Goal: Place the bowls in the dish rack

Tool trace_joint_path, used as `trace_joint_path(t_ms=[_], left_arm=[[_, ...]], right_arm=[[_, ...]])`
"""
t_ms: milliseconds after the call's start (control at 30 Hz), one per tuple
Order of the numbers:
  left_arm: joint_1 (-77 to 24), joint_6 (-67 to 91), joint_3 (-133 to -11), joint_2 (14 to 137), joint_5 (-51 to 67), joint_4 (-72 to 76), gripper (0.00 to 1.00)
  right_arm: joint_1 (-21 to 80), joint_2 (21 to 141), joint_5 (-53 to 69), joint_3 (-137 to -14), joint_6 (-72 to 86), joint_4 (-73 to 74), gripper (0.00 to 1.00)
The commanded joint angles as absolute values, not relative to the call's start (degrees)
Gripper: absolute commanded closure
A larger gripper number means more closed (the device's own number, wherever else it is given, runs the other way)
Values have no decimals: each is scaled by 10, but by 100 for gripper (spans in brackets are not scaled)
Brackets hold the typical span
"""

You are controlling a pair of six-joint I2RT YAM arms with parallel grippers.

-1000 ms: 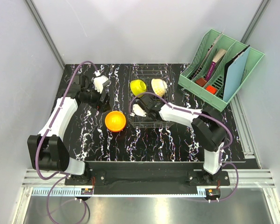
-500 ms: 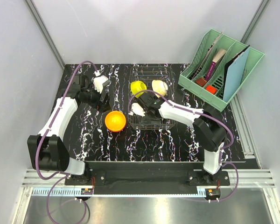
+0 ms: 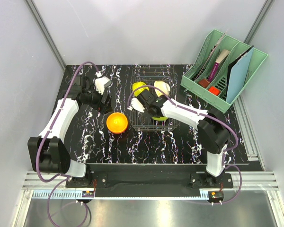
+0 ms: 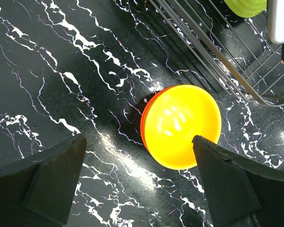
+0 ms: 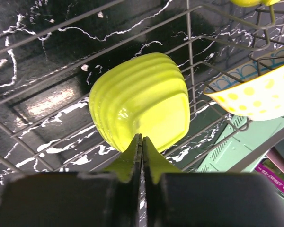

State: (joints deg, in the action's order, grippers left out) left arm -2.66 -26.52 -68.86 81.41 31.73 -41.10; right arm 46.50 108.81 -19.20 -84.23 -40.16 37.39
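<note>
The dish rack [image 3: 147, 126] stands mid-table, a dark wire basket. It holds a lime bowl [image 3: 139, 87], a cream dotted bowl [image 3: 163, 86] and a second lime bowl [image 3: 157, 117] lying near its front. My right gripper [image 3: 149, 107] hangs over the rack. In the right wrist view that gripper [image 5: 142, 140] is shut with nothing between its fingers, just short of the ribbed lime bowl [image 5: 141, 109] on the wires [image 5: 189, 47]. An orange bowl [image 3: 117, 122] sits on the table left of the rack. My left gripper [image 4: 138, 139] is open above the orange bowl [image 4: 182, 126].
A mint-green file organiser [image 3: 223, 64] with books and folders stands at the back right, close to the rack's corner. The black marbled table [image 3: 85, 137] ends at grey walls on the left, back and right. The rack's corner wires [image 4: 217, 61] run beside the orange bowl.
My right gripper has shut and shifted toward the back left of the rack, uncovering a lime bowl lying near the rack's front. The left arm and orange bowl have not moved.
</note>
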Motion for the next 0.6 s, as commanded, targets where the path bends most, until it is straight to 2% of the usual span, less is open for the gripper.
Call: trace_joint_path(t_ms=[0,567], left_arm=[[-23,-262,-697,797,337,-403,1],[-25,-273,-675,826,294,-403,1]], right_arm=[[471,1068,-169,-869,-371,370,100],[471,1128,-121,-915,-308,367,100]])
